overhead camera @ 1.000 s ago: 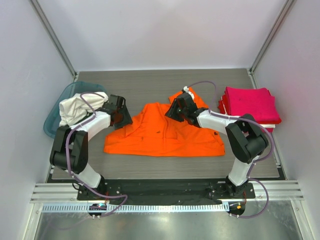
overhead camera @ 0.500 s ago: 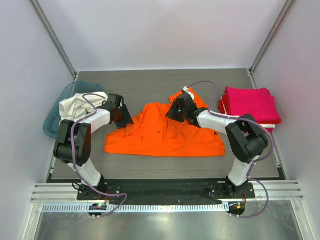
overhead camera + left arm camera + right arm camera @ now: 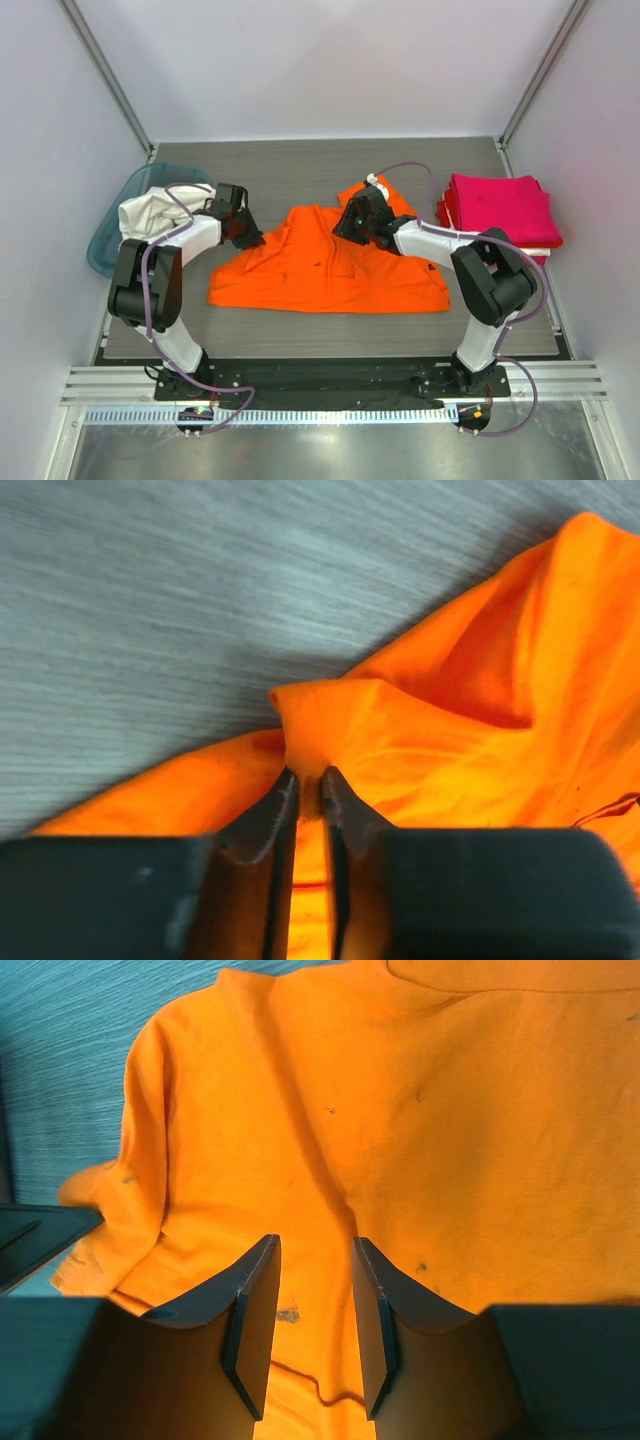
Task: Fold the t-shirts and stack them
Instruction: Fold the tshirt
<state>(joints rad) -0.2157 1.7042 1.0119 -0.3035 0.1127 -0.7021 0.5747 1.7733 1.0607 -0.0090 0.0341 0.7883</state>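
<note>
Left gripper [image 3: 308, 780] is pinched down on a small ridge of the orange t-shirt [image 3: 320, 275] at its upper-left edge, jaws nearly together with just a thin tuck of cloth between them. That's a shallow bite, and there's the risk: lift or drag from here and the fold could slide out of the tips, dropping that side in a crumple.

The shirt lies spread across the middle of the table [image 3: 300, 165], left of the magenta-red stack [image 3: 497, 205] at the right of the frame.

Right gripper [image 3: 315, 1250] sits over the shirt's upper middle, near the collar, jaws a modest way apart with flat cloth showing between them. Nothing looks clamped, though whether the tips press the fabric is hard to judge from here. If the left pulls while the right holds nothing, the whole shirt may skid instead of folding.

And the white t-shirt [image 3: 150, 215] heaped in the teal tub [image 3: 105, 250] is close by the left arm — a wide swing could snag it.
</note>
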